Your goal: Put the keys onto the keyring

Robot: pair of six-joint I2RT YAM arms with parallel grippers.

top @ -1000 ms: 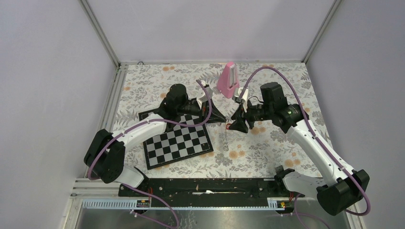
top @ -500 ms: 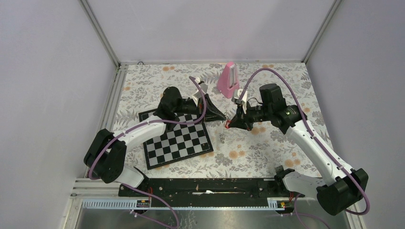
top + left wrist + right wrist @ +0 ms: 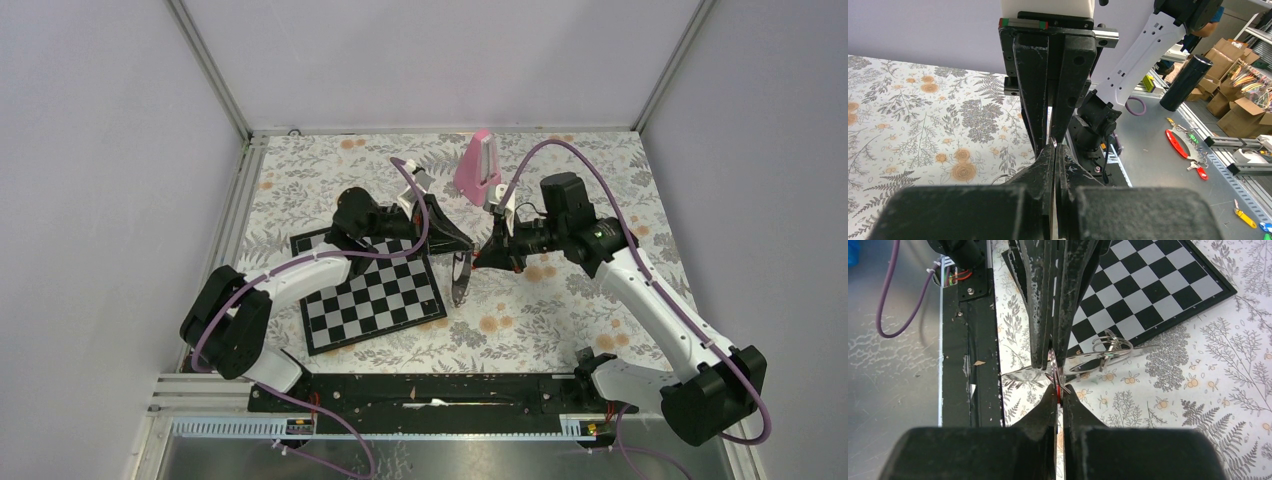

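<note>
My two grippers meet tip to tip above the flowered cloth, right of the chessboard. The right gripper is shut on the red head of a key; only a sliver of red shows between its pads. The left gripper is shut on a thin silvery ring, the keyring, whose edge peeks out at its tips. Below them hangs a bunch of silvery metal with small wire loops. I cannot tell whether the dark-silver key is among it.
The black and white chessboard lies under the left arm. A tall pink metronome stands just behind the grippers. The black base rail runs along the near edge, and frame posts mark the back corners.
The right gripper has shut on the red key. The left gripper has shifted slightly. The silvery bunch still hangs.
</note>
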